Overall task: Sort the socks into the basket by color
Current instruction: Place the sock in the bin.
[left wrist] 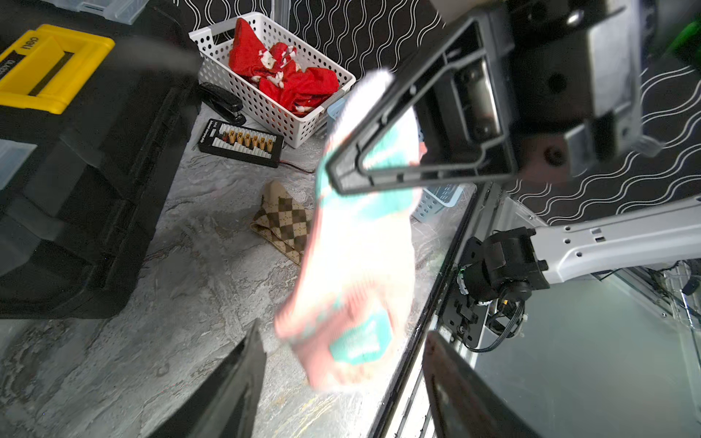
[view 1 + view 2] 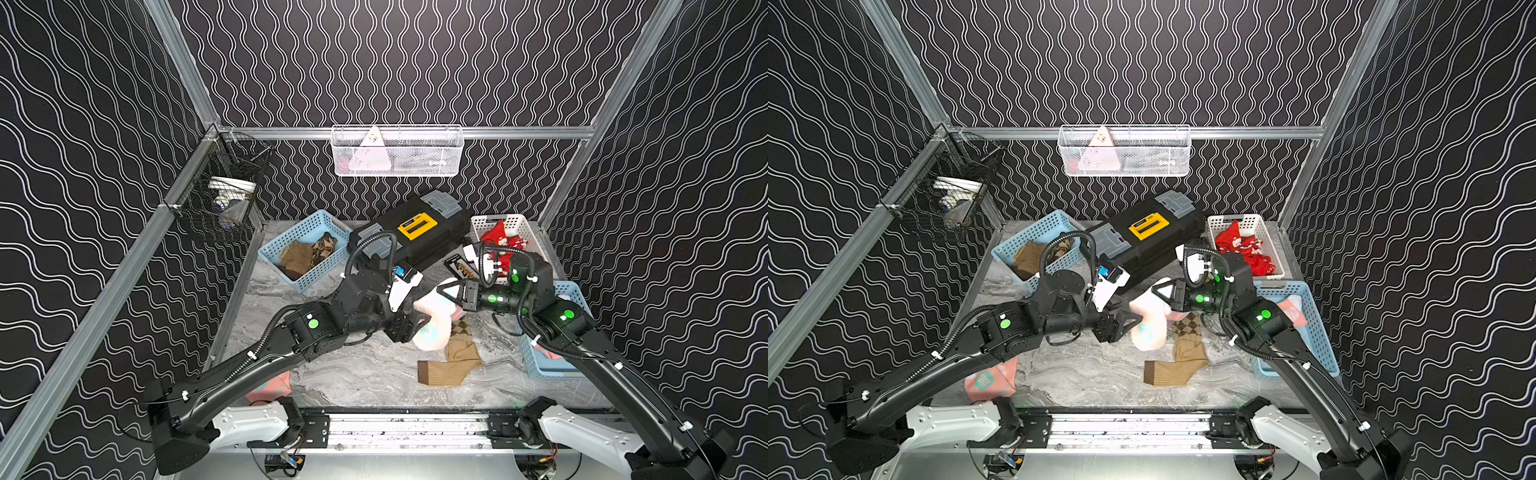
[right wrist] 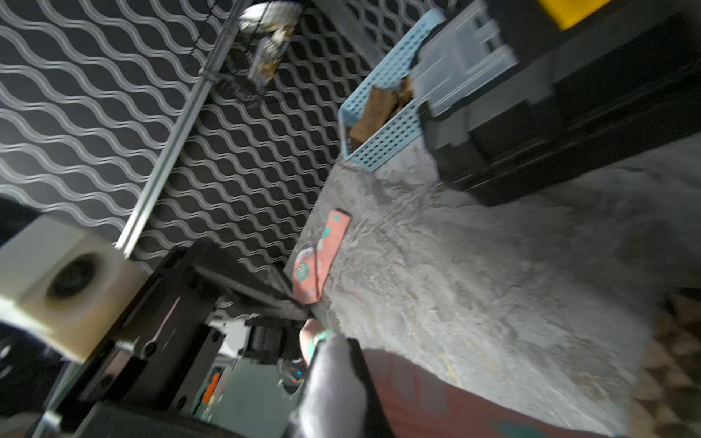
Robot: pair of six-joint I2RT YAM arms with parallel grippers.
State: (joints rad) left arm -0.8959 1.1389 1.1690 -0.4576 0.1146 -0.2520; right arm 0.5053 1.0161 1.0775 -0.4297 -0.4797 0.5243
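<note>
L blue basket (image 2: 322,272), far-L: tan socks (image 2: 297,257) inside, so that's the brown bin. Near-L on surface (image 2: 365,374), loose pink sock (image 2: 992,380) lies flat under L arm, unsorted.

L arm comes in low from near-L corner, forearm stretched twd centre, wrist abt level. L claw (image 1: 343,333) is spread wide, grasping nothing. Its fingers flank the sock's lower end, no pinch visible.

Centre: held pink sock (image 2: 1154,328) hangs in air, top end clenched in R claw (image 2: 1158,291). Reads as hand-off L→R, prob. because pink bin sits on R side.

Argyle sock (image 2: 459,353) lies on surface below, not yet binned.

White basket (image 2: 521,226), far-R: red socks (image 2: 496,239).

R arm: elbow bent over R blue basket (image 2: 1316,332) w/ pink socks (image 2: 1293,309), wrist turned back twd centre, claw abt level.
</note>
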